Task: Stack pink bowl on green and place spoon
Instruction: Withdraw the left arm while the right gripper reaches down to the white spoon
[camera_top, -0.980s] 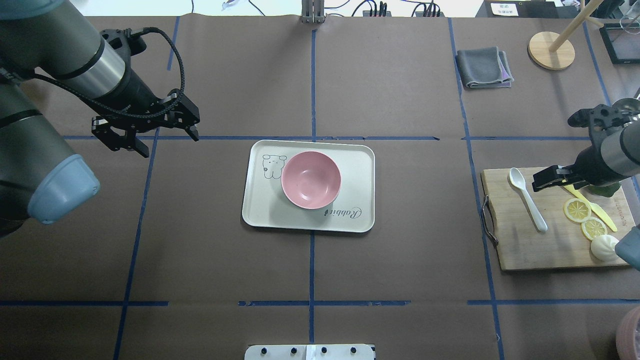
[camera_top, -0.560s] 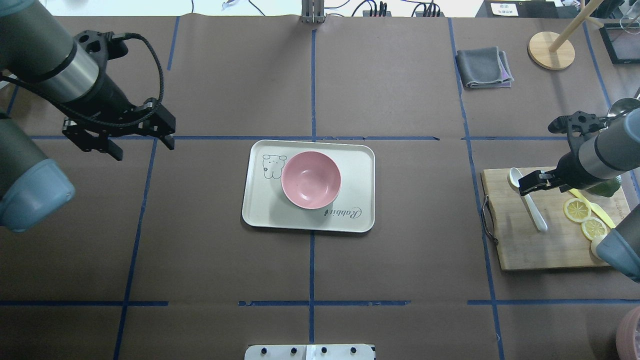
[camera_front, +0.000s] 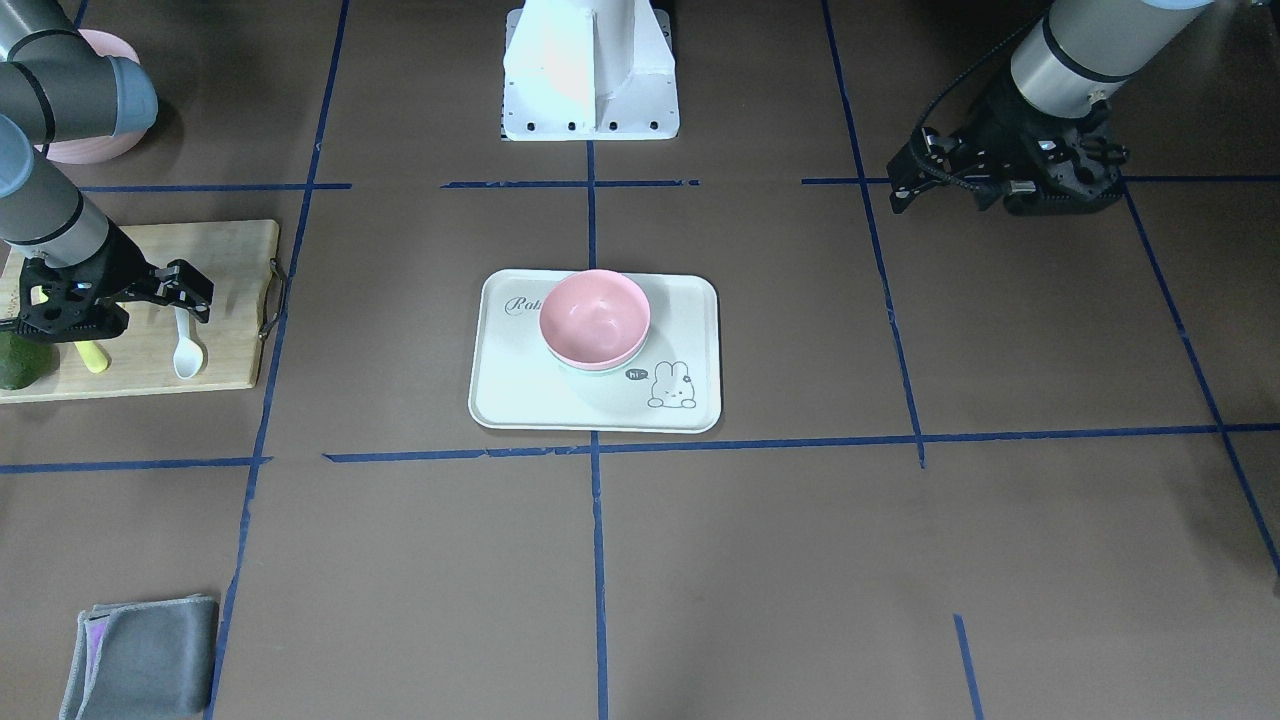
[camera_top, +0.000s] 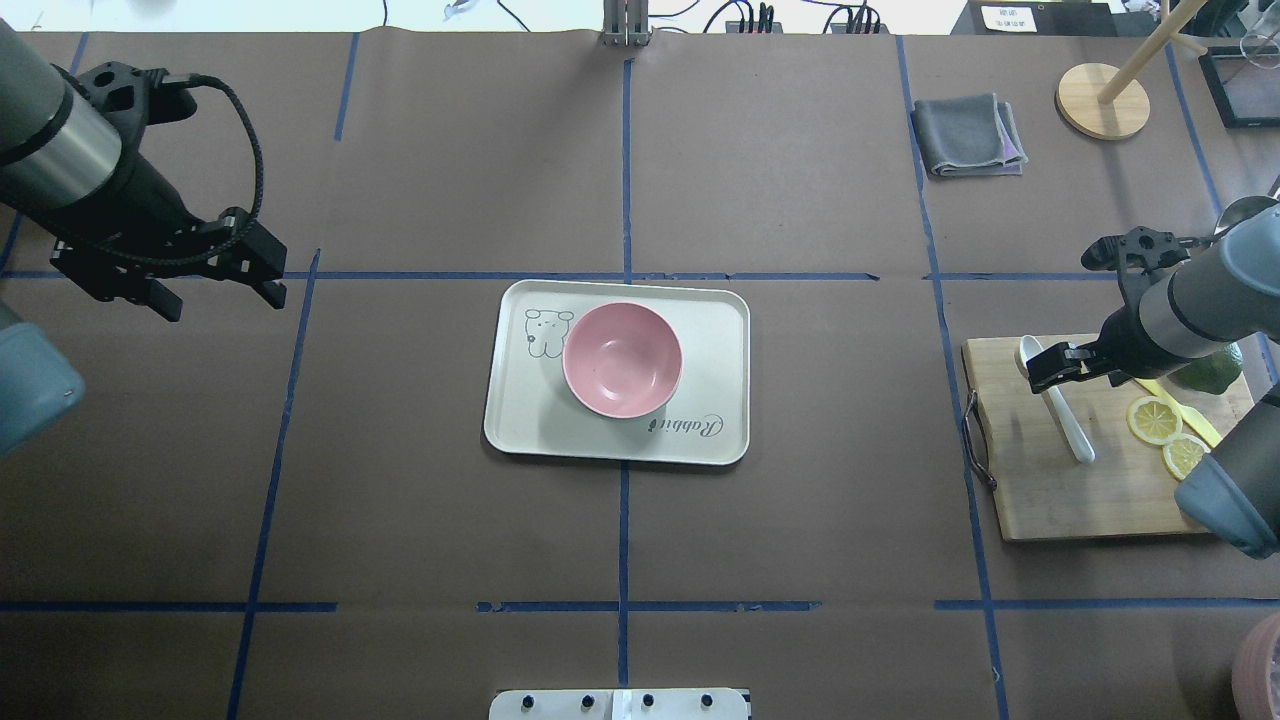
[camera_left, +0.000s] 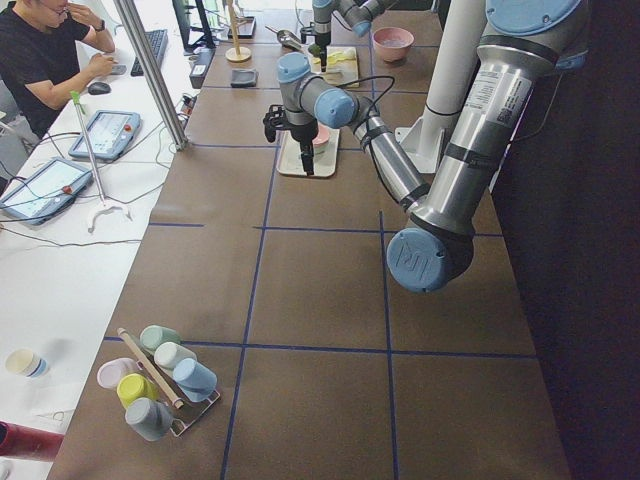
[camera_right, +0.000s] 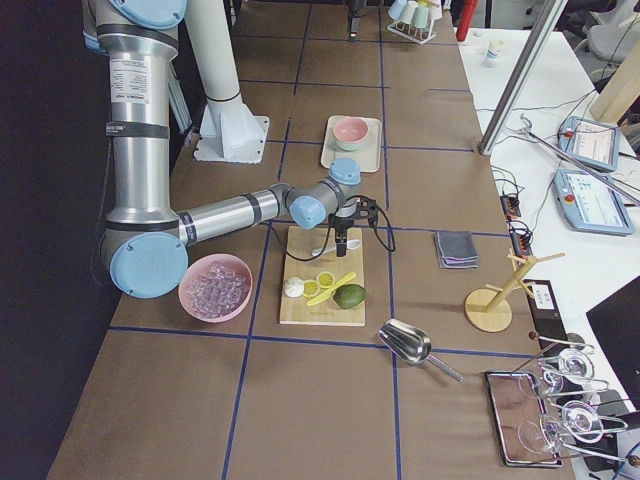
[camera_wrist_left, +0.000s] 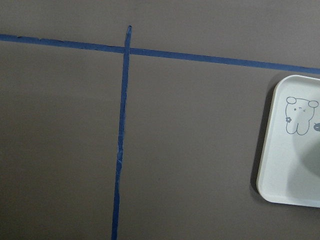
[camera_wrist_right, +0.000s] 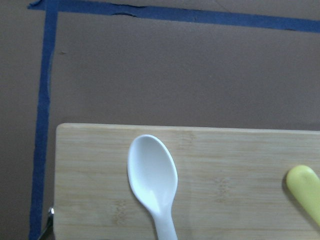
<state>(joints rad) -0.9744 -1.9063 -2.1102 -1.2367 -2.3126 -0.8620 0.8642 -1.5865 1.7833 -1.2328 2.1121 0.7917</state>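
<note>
The pink bowl (camera_top: 622, 360) sits nested on a pale green bowl (camera_front: 600, 374) on the cream rabbit tray (camera_top: 520, 430), mid-table. Only the green bowl's rim shows, in the front view. The white spoon (camera_top: 1062, 412) lies on the wooden cutting board (camera_top: 1040, 500) at the right; its bowl end fills the right wrist view (camera_wrist_right: 152, 180). My right gripper (camera_top: 1085, 362) is open and hovers over the spoon's handle, near the bowl end, holding nothing. My left gripper (camera_top: 215, 295) is open and empty, well to the left of the tray, above bare table.
On the board are lemon slices (camera_top: 1152, 420), a yellow knife (camera_top: 1200, 425) and an avocado (camera_top: 1215, 368). A grey cloth (camera_top: 968, 135) and a wooden stand (camera_top: 1102, 100) lie at the far right. A pink bowl of ice (camera_right: 215, 287) and a metal scoop (camera_right: 405, 342) sit near the board.
My left gripper has drawn away to the left from the tray. My right gripper has moved left along the board until it is over the spoon's handle, near the bowl end.
</note>
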